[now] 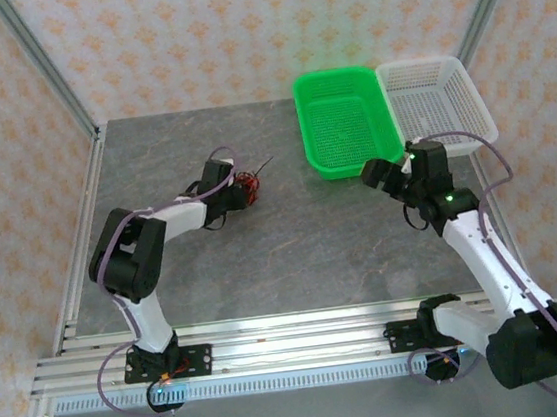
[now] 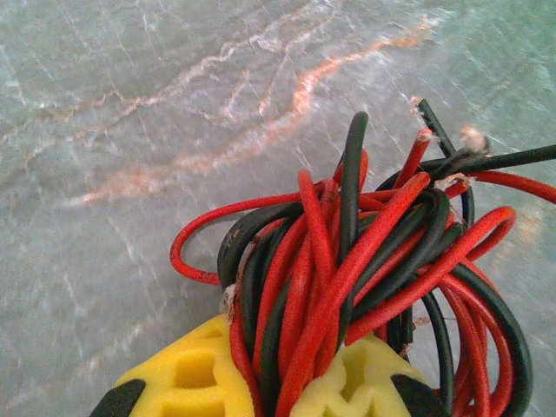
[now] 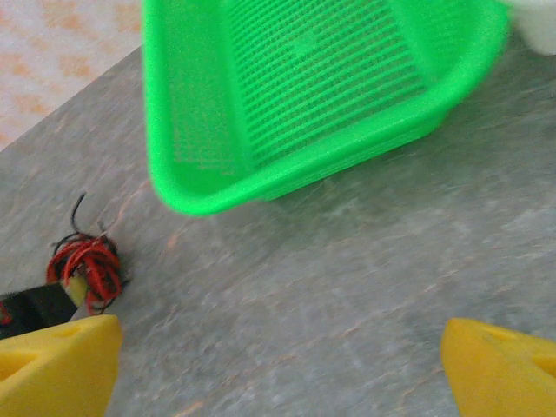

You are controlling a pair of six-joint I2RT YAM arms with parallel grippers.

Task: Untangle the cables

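CENTRE-LEFT, TOP VIEW: My left tool is clamped shut on the cables, a tight knot of thin red and black wires lying on the grey marbled counter.

LEFT WRIST VIEW: The cables take up the lower right of the frame. They rise straight out from between the two yellow fingers of my left tool at the bottom edge. Red and black strands are pinched in the narrow gap there. The loops fan upward and to the right, and a few frayed ends poke out at the upper right over the counter.

RIGHT OF THE TOP VIEW: My right tool hangs open, well apart from the cables and just beside the near corner of the green basket. A white basket stands side by side with it, further right.

RIGHT WRIST VIEW: My yellow fingertips sit wide apart in the two bottom corners, with bare counter between them. My right tool is open and empty. The cables show small at the lower left edge of the frame. The green basket spans the top, and a sliver of the white basket shows in the upper right corner.
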